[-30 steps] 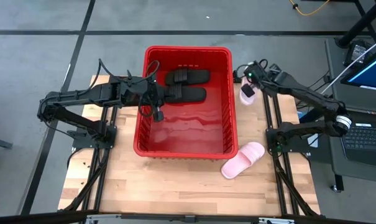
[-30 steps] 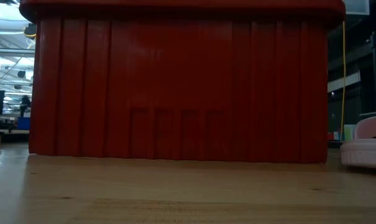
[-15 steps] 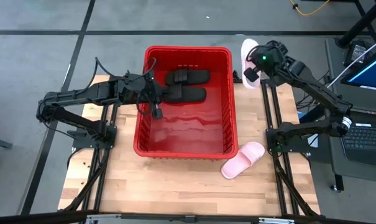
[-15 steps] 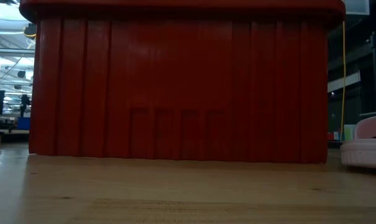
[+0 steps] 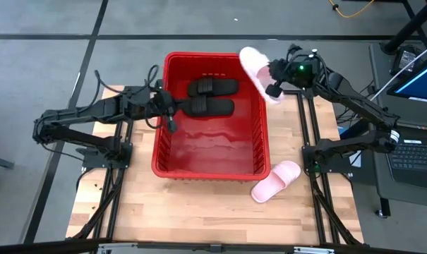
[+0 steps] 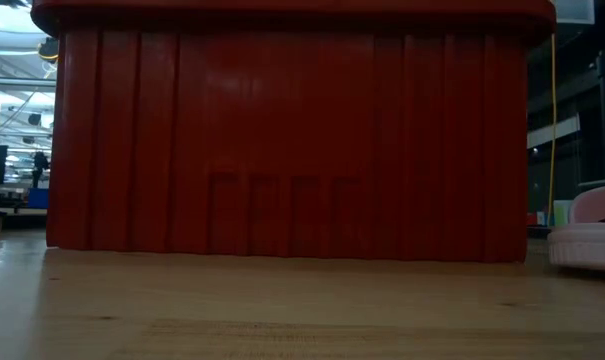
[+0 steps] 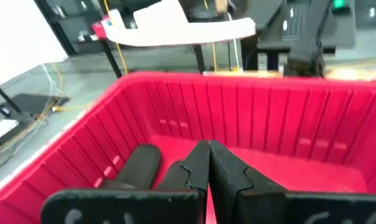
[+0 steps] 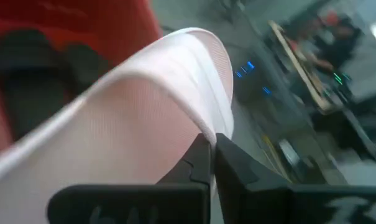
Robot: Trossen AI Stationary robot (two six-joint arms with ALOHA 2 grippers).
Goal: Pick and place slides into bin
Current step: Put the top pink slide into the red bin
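Right pincer [image 5: 271, 76] swung in from tabletop far right edge, clamped on pink slide [image 5: 254, 67] above bin [image 5: 261, 141] far right rim. Left pincer [image 5: 169, 121] closed, empty.

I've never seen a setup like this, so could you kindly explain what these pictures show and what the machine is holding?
Two dark robot arms work at a wooden table. One camera looks straight down, one sits at table height, and one rides on each wrist. The red bin holds two black slides. The right gripper holds a pink slide over the bin's far right corner. The left gripper is shut and empty, over the bin's left side. Another pink slide lies on the table.
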